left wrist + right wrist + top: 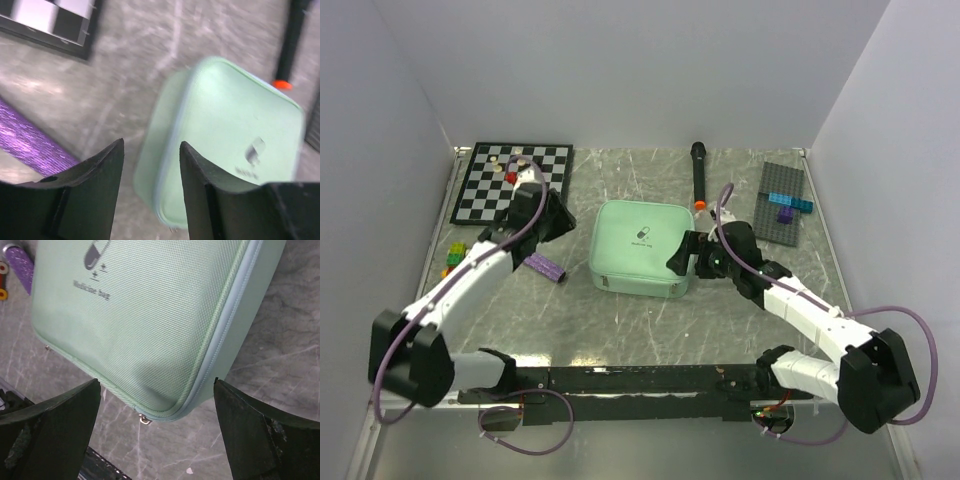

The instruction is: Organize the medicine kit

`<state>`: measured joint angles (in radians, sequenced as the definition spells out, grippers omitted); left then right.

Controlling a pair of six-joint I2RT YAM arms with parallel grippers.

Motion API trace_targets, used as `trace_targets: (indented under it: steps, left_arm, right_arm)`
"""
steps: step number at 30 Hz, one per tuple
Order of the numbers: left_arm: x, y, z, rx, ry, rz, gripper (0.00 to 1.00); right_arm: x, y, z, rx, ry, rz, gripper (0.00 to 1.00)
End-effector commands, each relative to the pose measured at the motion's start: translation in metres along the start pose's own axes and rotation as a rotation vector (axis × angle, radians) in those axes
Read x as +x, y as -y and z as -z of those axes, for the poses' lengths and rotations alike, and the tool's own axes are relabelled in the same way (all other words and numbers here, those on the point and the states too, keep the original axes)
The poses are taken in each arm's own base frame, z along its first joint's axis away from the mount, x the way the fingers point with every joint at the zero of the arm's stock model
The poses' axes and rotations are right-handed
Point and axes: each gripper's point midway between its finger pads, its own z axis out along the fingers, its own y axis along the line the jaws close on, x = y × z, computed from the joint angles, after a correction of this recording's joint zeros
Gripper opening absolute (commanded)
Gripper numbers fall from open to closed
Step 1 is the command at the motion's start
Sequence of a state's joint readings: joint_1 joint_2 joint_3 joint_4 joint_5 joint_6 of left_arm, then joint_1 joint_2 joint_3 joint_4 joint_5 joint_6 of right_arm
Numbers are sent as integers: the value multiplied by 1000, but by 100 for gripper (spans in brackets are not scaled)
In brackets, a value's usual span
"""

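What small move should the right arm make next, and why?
Probably lower the open right gripper onto the small zip tab at the corner of the green case and close on it. The case lies zipped shut, and the wide jaws straddle that corner.

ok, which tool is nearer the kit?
Right. The right tool, open, is at the kit's near right corner. The left tool is off its left side, apart from it.

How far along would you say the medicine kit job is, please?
Done: the medicine kit lies closed; its contents are hidden. In hand: the open right gripper is at its near corner, and the left gripper hangs open, empty. Remaining: possibly the purple item lying outside.
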<state>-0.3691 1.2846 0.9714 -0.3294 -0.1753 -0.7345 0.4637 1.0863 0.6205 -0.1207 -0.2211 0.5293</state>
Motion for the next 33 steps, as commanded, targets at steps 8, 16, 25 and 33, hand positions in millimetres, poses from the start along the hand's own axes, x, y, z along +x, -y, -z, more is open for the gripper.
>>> trace_targets:
  steps: [8, 16, 25, 33]
  left_arm:
    - [34, 19, 30, 212, -79, 47, 56]
    - [27, 19, 38, 217, -43, 48, 57]
    - [3, 29, 42, 220, 13, 26, 57]
    - [-16, 27, 13, 121, 65, 29, 57]
  right_arm:
    - [-5, -14, -22, -115, -27, -72, 99]
    - [-5, -57, -53, -203, -108, -57, 99]
    - [-28, -42, -43, -2, -21, 34, 99]
    - [19, -61, -12, 156, -46, 212, 100]
